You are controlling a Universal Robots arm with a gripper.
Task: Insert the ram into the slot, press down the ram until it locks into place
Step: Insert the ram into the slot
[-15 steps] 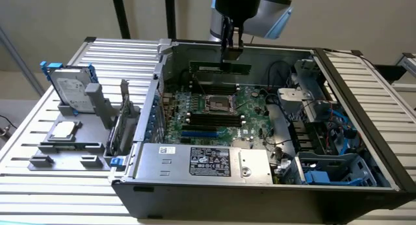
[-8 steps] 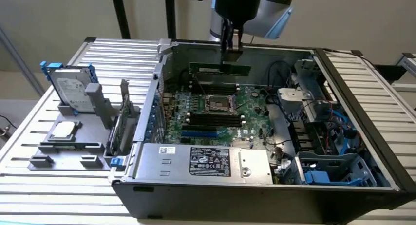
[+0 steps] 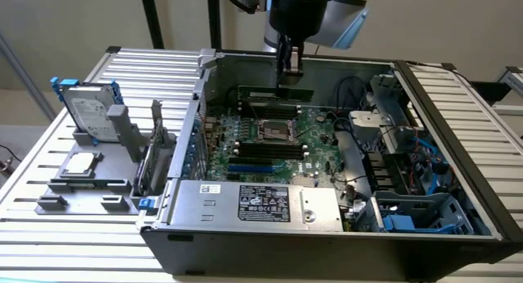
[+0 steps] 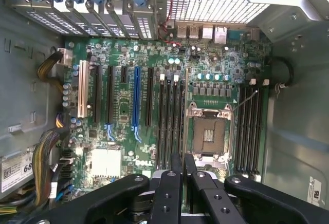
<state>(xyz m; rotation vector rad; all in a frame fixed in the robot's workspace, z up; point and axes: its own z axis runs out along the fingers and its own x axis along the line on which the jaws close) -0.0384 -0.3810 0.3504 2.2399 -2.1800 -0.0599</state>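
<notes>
Item: the gripper (image 3: 290,81), reaching down into the open computer case (image 3: 441,173); its claw drawn nearly together, apparently clamped on the upper edge of the ram (image 3: 276,94); in the wrist view the gripper (image 4: 182,158) shows only a thin gap between its tips. Item: the ram, standing on its long edge and level, over the bank of black sockets on the near side of the processor socket (image 3: 275,131) in the exterior view; whether its lower edge already touches a socket cannot be told. Item: the slot (image 4: 181,113), judged to be the socket of that bank nearest the processor socket (image 4: 208,134), in line with the claw's gap. Item: second bank of like sockets (image 3: 270,149), unfilled, on the far side. Hazards, as judgement: the parallel sockets lie close together, so a small sideways offset could land the stick on a neighbour or on a ridge between them; a tilt along its length would seat one end and leave the other clip unlatched; a notch off its key, or end clips not swung out, would block entry; force applied then could flex the motherboard (image 4: 123,116) or let the stick slip in the grip.
</notes>
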